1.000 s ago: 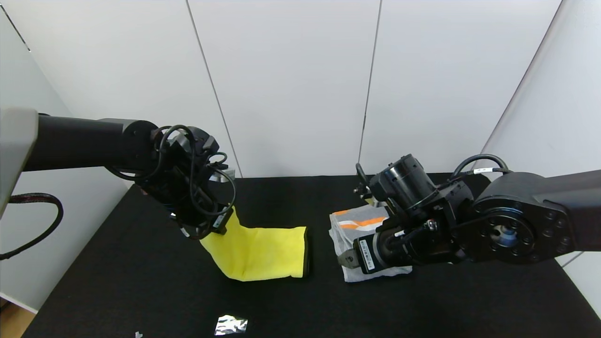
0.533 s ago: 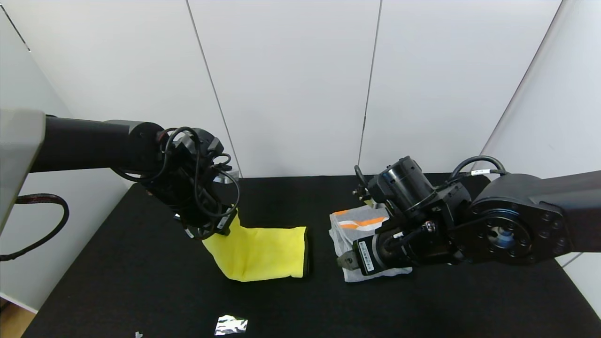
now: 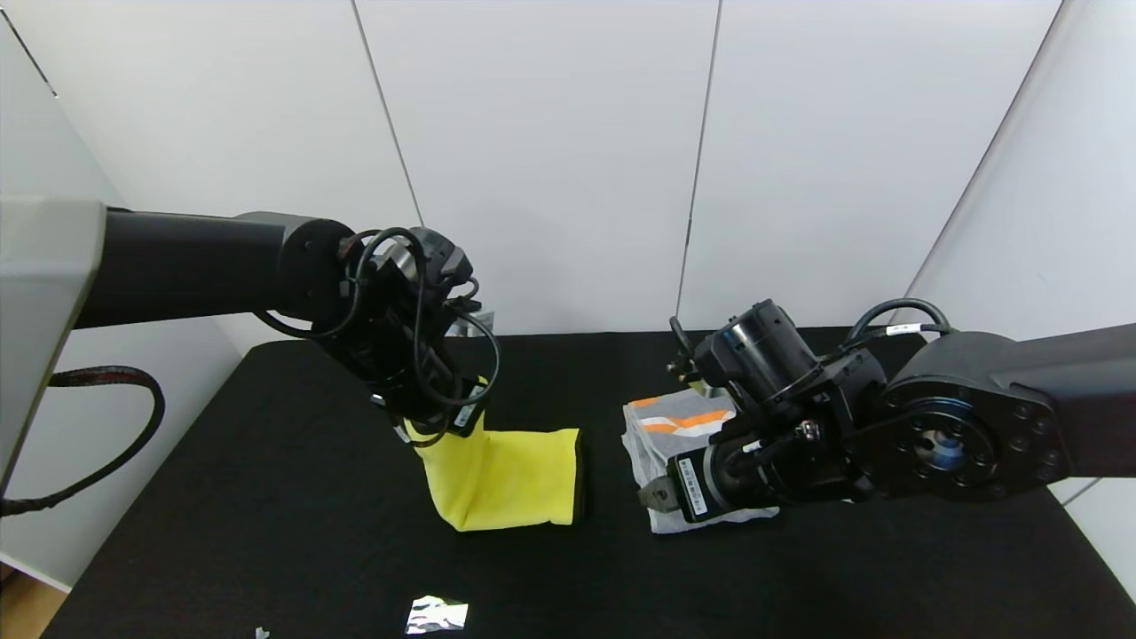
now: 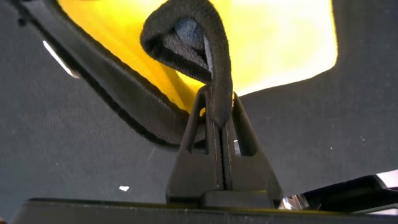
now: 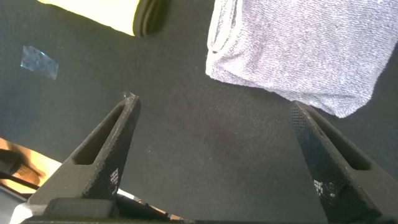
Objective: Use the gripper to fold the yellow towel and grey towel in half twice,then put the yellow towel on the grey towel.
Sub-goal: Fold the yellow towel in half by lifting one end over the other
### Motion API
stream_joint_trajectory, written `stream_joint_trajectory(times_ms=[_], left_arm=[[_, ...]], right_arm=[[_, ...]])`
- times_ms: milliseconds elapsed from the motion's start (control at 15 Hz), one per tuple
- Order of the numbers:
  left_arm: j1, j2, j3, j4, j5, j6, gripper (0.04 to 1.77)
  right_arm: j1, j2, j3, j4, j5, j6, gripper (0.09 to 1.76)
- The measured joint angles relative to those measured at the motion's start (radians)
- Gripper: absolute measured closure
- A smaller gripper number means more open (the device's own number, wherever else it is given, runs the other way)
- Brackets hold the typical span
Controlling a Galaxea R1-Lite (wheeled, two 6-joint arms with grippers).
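The yellow towel (image 3: 515, 475) lies mid-table with its left end lifted; it also shows in the left wrist view (image 4: 280, 43). My left gripper (image 3: 437, 424) is shut on its black-trimmed edge (image 4: 214, 74) and holds that end above the towel's left part. The grey towel (image 3: 679, 426) lies folded to the right, orange and white stripes on top, partly hidden by my right arm. My right gripper (image 5: 214, 106) is open and empty, hovering over the black table just beside the grey towel's edge (image 5: 298, 50).
A shiny foil scrap (image 3: 436, 614) and a tiny white scrap (image 3: 262, 633) lie near the front of the black table (image 3: 266, 532). White wall panels stand close behind. The table's left edge drops off beside my left arm.
My left gripper has moved right with the yellow towel's end, drawing the lifted part over the flat part. The right arm has barely moved.
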Motion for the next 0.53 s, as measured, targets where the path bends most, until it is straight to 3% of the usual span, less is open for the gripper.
stream_joint_trajectory(times_ms=[533], left_arm=[[-0.139,0.002,-0.036,0.064,0.034,-0.061,1.7]], right_arm=[[-0.014,-0.005,0.011,-0.004,0.001,0.004,0.14]])
